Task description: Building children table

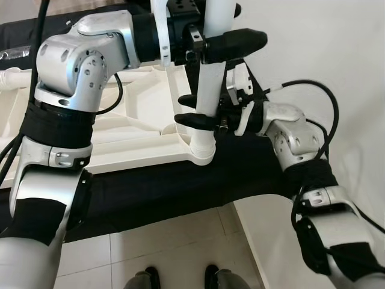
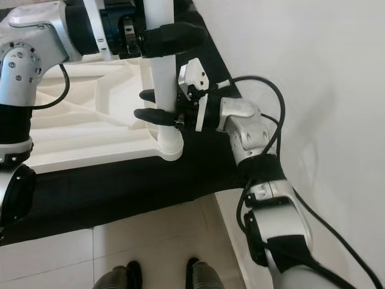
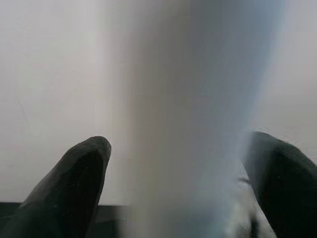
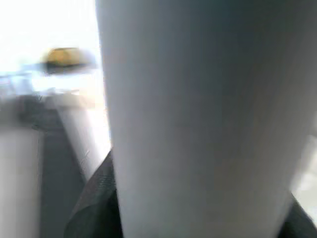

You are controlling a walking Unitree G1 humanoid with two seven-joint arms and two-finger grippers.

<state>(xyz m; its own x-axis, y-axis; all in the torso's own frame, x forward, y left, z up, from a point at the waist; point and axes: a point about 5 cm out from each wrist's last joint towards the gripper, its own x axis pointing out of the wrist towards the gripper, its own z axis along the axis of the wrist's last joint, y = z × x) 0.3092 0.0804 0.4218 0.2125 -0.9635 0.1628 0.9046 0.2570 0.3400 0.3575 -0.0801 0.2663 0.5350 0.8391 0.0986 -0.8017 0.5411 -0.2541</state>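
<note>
A white table top (image 1: 135, 123) lies upside down on a black-covered surface (image 1: 180, 186). A white round table leg (image 1: 207, 90) stands upright in the socket (image 1: 202, 152) at the top's near right corner. My left gripper (image 1: 219, 37) is shut on the leg high up, one black finger (image 1: 237, 41) crossing in front of it. Lower down, my right gripper (image 1: 191, 109) is shut on the same leg just above the socket, reaching in from the right. The left wrist view has the leg (image 3: 198, 124) between two fingertips (image 3: 74, 188). The right wrist view is pressed close against the leg (image 4: 198, 124).
A white wall (image 1: 343, 48) rises close on the right, with a white panel (image 1: 267, 235) below it. Beige tiled floor (image 1: 162, 241) runs in front of the black surface, and a person's feet (image 1: 180, 278) stand on it. A black cable (image 1: 325, 96) loops off my right forearm.
</note>
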